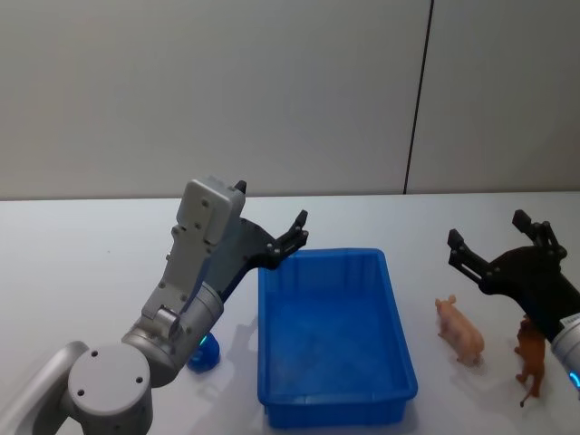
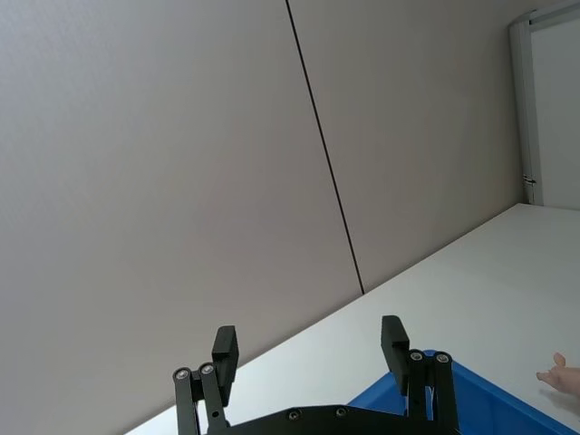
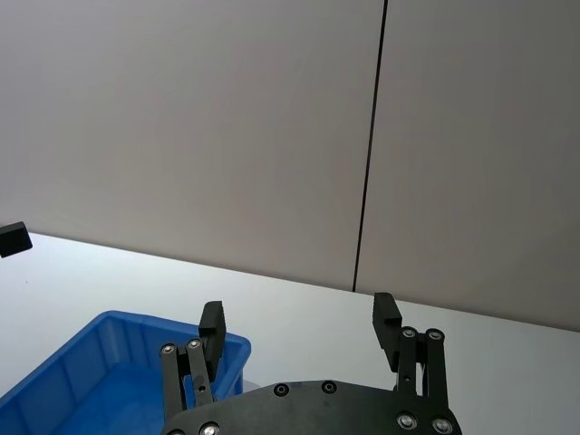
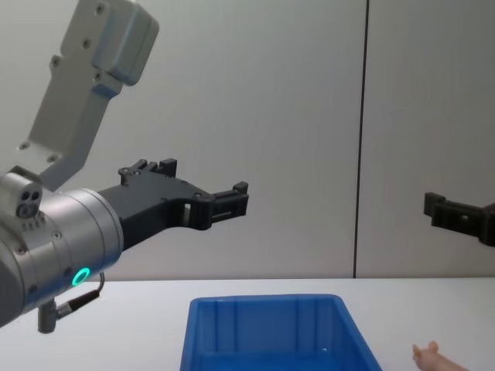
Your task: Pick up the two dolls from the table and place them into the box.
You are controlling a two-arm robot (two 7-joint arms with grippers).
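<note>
Hovering above the dolls, the right gripper [image 1: 488, 229] has its fingers spread wide and nothing between them. The pale pink doll [image 1: 460, 331] stands on the white tabletop [image 1: 91, 254] just beside the blue box's [image 1: 400, 328] right wall, not touching it. The reddish-brown doll [image 1: 531, 358] stands upright a little farther toward the tabletop's right edge, near the pink one and partly hidden by the right gripper's body. The box sits mid-tabletop with nothing in it. The left gripper [image 1: 270, 205] is raised in the air over the box's far left corner, its fingers also wide apart and holding nothing.
</note>
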